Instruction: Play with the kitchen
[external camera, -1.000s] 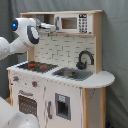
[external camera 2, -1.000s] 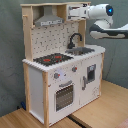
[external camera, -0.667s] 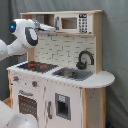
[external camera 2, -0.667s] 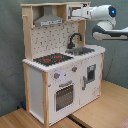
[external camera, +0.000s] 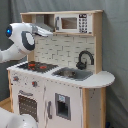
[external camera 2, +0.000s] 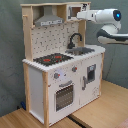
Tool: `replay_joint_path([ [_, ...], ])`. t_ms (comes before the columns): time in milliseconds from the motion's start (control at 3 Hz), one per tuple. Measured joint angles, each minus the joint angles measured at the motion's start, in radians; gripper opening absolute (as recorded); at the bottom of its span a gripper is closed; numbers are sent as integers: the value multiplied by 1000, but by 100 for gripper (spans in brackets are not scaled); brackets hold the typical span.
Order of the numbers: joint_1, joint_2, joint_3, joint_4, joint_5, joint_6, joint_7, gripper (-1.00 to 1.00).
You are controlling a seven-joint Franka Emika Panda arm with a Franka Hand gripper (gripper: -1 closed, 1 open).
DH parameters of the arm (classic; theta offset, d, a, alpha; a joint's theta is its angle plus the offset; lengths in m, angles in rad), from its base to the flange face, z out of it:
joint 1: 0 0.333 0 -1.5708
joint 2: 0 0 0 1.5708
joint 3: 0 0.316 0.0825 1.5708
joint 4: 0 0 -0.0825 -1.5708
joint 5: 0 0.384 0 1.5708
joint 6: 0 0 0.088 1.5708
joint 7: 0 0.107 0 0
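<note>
You see the kitchen point(external camera: 60, 85) from its sink-end front corner in the first exterior view, and from its hob-end corner point(external camera 2: 62, 65) in the second exterior view.

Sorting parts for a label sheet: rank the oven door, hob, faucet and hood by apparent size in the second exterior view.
1. Oven door
2. Hob and hood: look alike, unranked; the hob is seen foreshortened
3. Faucet

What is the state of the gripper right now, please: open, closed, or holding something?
Gripper: up at the top shelf of the toy kitchen, near the microwave; open or closed cannot be told.
</note>
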Motion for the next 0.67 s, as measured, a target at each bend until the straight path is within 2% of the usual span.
replay_joint_path([
  [667, 23, -116, -4, -90, 0, -36, 182, 100],
])
